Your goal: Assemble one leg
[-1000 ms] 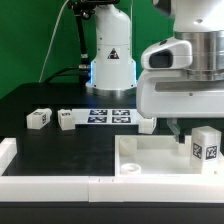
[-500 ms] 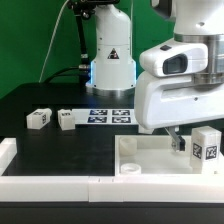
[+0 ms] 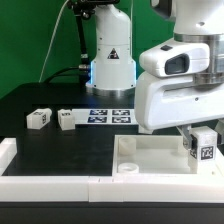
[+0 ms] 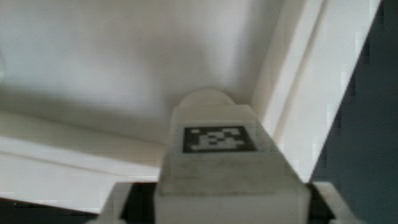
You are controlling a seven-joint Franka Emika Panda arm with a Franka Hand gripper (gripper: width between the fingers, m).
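From the exterior view, the white robot arm reached down at that view's right, and its tool stood over the large white tray-like piece; the leg, a small white post with a black-and-white tag on its face, stood upright at the tool, over the tray's right end as that view showed it; whether the leg's foot touched the tray could not be told from there. The wrist view showed what the other hid: the leg sat between the two fingers, which pressed its sides, so the tool was closed on it; its tag faced the camera, and white tray surfaces lay blurred behind. Both views showed the black worktop; two more small tagged white blocks lay near the marker board; a white rail ran along the near edge; a green backdrop stood behind the arm's base.
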